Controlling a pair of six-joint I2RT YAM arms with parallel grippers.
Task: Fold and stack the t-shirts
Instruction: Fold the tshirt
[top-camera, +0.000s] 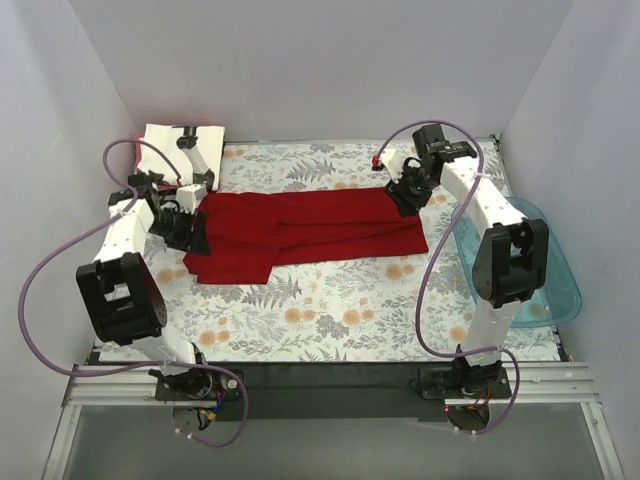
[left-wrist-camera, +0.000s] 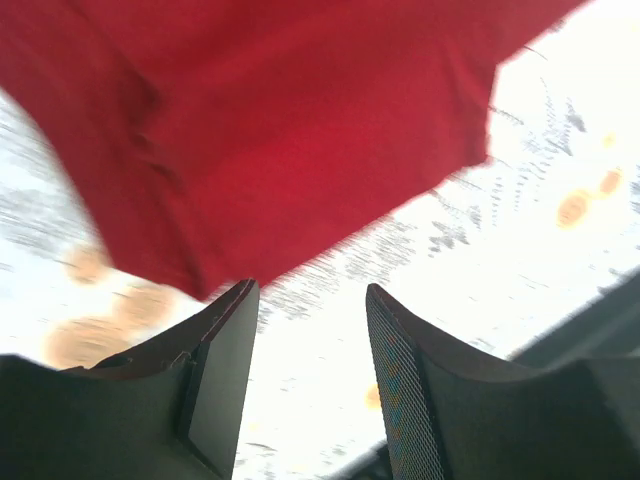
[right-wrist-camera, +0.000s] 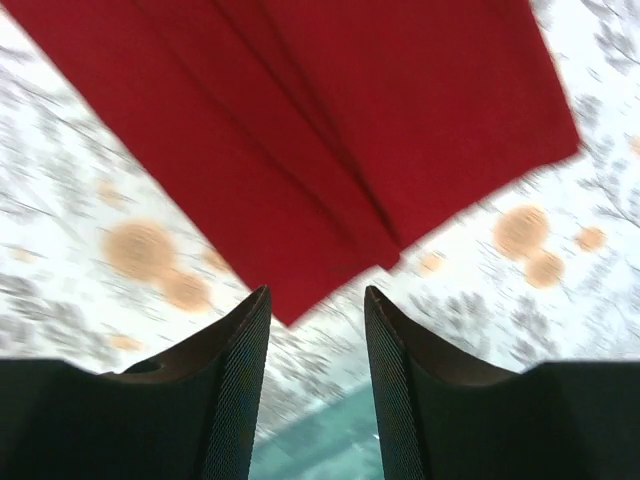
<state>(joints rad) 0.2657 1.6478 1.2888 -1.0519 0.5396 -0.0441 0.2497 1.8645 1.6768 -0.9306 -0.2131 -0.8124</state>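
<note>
Same build on both sides: left arm (top-camera: 120, 285) and right arm (top-camera: 495, 255) are made of white links w/ chunky black joint housings, rounded-boxy in shape. A purple cable (top-camera: 22, 300) is strung off each arm; on the left it's looped out wide toward 9 o'clock, on the right it's run down the arm's 9 o'clock side. Black base plates (top-camera: 195, 385) are seen at 6 o'clock, w/ thin coloured wires bunched on them. On the left gripper (left-wrist-camera: 310, 295) and right gripper (right-wrist-camera: 317, 295), black curved fingers are fitted, approx identical, w/ fine dotted grip texture on the inner faces.
</note>
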